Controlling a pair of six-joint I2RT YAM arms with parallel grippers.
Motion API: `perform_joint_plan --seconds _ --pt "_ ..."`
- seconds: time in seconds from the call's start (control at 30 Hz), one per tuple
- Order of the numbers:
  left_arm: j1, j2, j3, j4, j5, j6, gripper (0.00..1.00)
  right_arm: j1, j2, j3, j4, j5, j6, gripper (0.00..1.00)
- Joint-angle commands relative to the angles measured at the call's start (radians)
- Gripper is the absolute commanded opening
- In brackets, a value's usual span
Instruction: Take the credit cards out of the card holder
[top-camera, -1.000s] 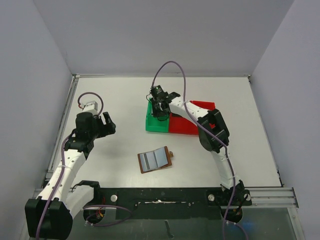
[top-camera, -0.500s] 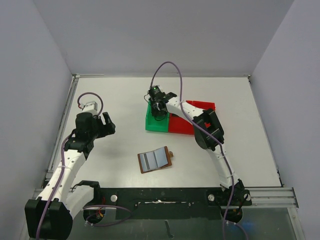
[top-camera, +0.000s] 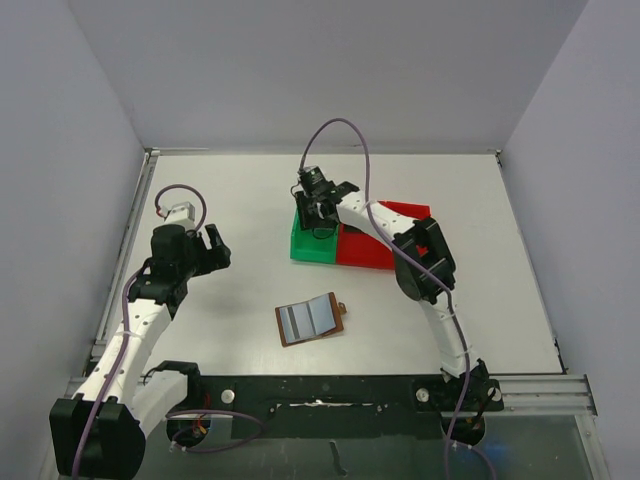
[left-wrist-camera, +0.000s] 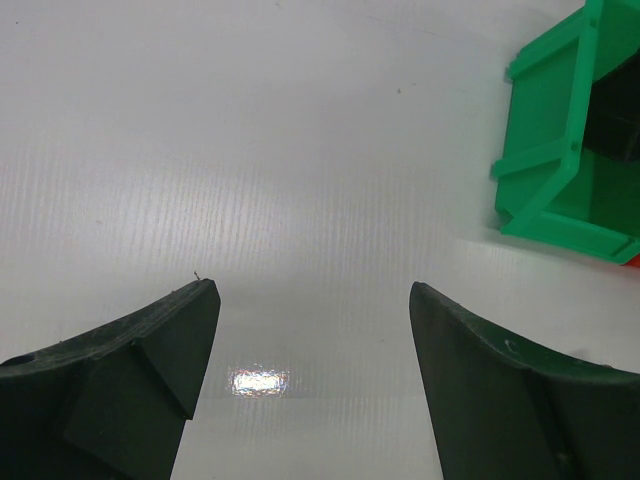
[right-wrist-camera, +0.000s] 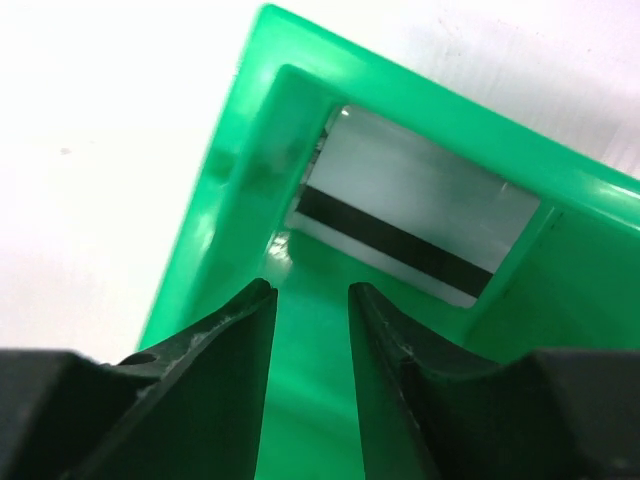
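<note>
We see a white, faintly ribbed tabletop (top-camera: 240, 190) with a soft sheen, closed in by plain pale grey walls (top-camera: 300, 70) on three sides. A metal rail runs along its left edge.

Near the front centre lies the wallet (top-camera: 310, 320), spread open and flat: brown leather edging, grey-blue lining, a small brown tab (top-camera: 343, 307) at its right side. We cannot tell whether any cards sit in its pockets. Further back a glossy green tray (top-camera: 305, 250) of moulded plastic touches a red tray (top-camera: 365, 252) on its right.

The left pincer (left-wrist-camera: 313, 300) hangs over bare tabletop well left of the trays, its dark jaws spread wide and holding nothing.

The right pincer (right-wrist-camera: 312, 295) is just above the green tray, its jaws parted only narrowly, with nothing between them. Beyond its fingertips, at the tray's far end, rests a pale grey card (right-wrist-camera: 410, 220), a thin rectangle with a black stripe, apart from the pincer.
</note>
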Motion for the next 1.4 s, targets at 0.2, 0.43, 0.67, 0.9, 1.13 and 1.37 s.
perform_joint_plan --seconds 0.2,0.43,0.67,0.9,1.13,1.37 --pt "0.003 -0.019 0.021 0.033 0.027 0.006 0.76 0.008 -0.36 -0.181 0.122 -0.111 -0.007 0.46" --pt "0.0 0.008 0.02 0.026 0.058 -0.021 0.76 0.068 -0.598 -0.523 0.257 -0.175 0.087 0.52" --pt "-0.004 -0.005 -0.024 0.017 0.195 -0.139 0.75 0.162 -0.732 -0.755 0.32 -0.216 0.174 0.53" --pt "-0.06 0.027 -0.1 0.076 0.416 -0.317 0.66 0.19 -0.767 -0.937 0.42 -0.309 0.271 0.5" --pt "-0.248 0.042 -0.135 0.112 0.349 -0.439 0.64 0.211 -0.777 -0.997 0.489 -0.364 0.304 0.45" --pt "-0.293 0.038 -0.174 0.124 0.342 -0.482 0.59 0.222 -0.733 -1.047 0.561 -0.472 0.336 0.33"
